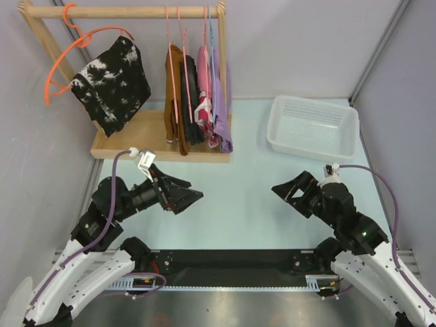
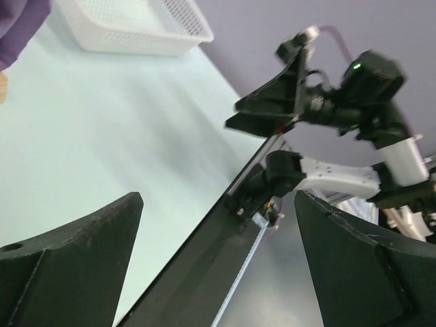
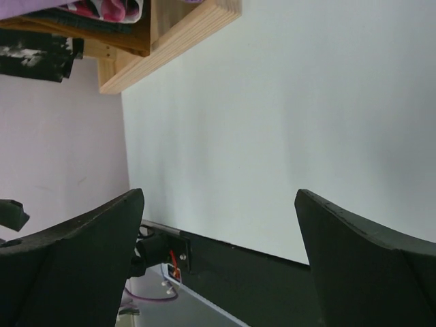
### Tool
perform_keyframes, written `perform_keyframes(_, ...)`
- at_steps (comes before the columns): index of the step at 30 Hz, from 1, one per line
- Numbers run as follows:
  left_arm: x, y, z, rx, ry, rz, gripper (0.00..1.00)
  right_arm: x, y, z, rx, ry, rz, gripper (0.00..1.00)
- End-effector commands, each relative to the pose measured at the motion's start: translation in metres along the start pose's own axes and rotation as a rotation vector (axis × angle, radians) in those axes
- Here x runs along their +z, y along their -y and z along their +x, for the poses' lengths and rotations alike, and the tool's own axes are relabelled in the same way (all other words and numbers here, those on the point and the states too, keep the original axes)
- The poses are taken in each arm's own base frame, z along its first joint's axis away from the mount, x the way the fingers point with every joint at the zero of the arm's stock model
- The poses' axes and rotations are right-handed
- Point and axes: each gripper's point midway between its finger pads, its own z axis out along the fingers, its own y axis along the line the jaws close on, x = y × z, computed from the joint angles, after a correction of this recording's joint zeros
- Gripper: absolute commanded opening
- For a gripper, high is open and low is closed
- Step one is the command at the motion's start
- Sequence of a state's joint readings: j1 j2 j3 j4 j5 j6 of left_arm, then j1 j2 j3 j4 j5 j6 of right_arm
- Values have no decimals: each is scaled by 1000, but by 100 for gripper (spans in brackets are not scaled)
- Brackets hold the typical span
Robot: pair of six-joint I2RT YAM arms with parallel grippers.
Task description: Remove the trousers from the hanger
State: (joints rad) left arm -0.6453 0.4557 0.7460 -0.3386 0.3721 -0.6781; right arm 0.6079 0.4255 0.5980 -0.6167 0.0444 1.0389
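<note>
Trouble from here would most likely be a wrong or double grab. The trousers [image 1: 174, 102] hang on the hanger [image 1: 168, 48] at the left end of a tight bunch on the wooden rack [image 1: 136, 11], pressed against a dark garment [image 1: 193, 102]. Fingers closing on the rust-brown cloth could pinch that neighbour too — or drag the thin pink wire off the rail with the trousers on it. Both arms are raised over the table, well apart from the rack. The left gripper [image 1: 185, 195] and the right gripper [image 1: 286, 191] each have their fingers spread wide and hold nothing, as both wrist views confirm. The white basket [image 1: 308, 147] at the right has nothing in it.
</note>
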Motion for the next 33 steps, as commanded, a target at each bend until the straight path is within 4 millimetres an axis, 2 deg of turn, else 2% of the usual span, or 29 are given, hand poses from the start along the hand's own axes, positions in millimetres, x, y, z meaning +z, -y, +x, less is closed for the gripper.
perform_keyframes(1,-11,-2,3,96,-86,-53,100,-17,-6,-25,-62,74,72,100)
perform_keyframes(3,-11,2,-10,104,-31,-52,100,-27,-22,-35,-67,90,44,100)
perform_keyframes(5,-12,-3,-24,97,30,-109,100,-31,-26,-36,-67,94,20,100)
perform_keyframes(6,-14,0,-33,109,56,-118,100,-38,-37,-39,-82,116,-54,100)
perform_keyframes(8,-12,-16,-44,103,73,-228,100,-45,-53,-33,-123,99,-166,100)
perform_keyframes(9,-16,-11,-58,110,104,-248,100,-53,-58,-32,-129,98,-208,100)
perform_keyframes(10,-10,-20,-63,112,95,-302,100,-57,-61,-32,-142,99,-227,100)
perform_keyframes(11,-13,-31,-68,115,103,-378,100,-60,-62,-30,-146,91,-237,100)
perform_keyframes(12,-16,-26,-86,126,141,-409,100,-63,-61,-31,-142,99,-233,100)
perform_keyframes(14,-14,-38,-100,135,154,-503,100,-69,-62,-30,-161,97,-249,100)
perform_keyframes(15,-18,-30,-117,146,197,-507,100,-71,-65,-28,-190,85,-267,100)
perform_keyframes(17,-18,-28,-135,146,248,-532,100,-72,-68,-25,-201,65,-275,100)
perform_keyframes(22,-2,-15,-176,152,346,-480,100,-68,-66,-26,-178,28,-207,98)
perform_keyframes(23,-1,-16,-182,153,355,-485,100,-64,-60,-24,-178,3,-155,98)
perform_keyframes(24,-4,-16,-197,153,386,-503,100,-66,-61,-29,-176,16,-135,97)
perform_keyframes(25,4,-22,-200,143,365,-506,100,-65,-58,-30,-178,13,-99,97)
perform_keyframes(26,7,-26,-205,137,363,-507,100,-61,-42,-29,-169,-5,-5,100)
perform_keyframes(27,0,-33,-221,127,404,-532,100,-59,-34,-33,-167,12,56,100)
perform_keyframes(28,9,-37,-220,90,369,-495,100,-63,-36,-37,-171,16,70,100)
perform_keyframes(29,9,-39,-230,84,392,-482,100,-64,-27,-35,-178,-2,121,100)
perform_keyframes(30,4,-51,-240,69,421,-501,100,-61,-24,-37,-179,-8,165,100)
perform_keyframes(31,13,-53,-239,29,393,-451,100,-63,-27,-39,-176,-7,171,100)
perform_keyframes(32,12,-58,-251,30,430,-427,100,-64,-24,-38,-168,-18,193,100)
perform_keyframes(33,19,-58,-253,-7,429,-382,100,-64,-26,-38,-162,-24,196,100)
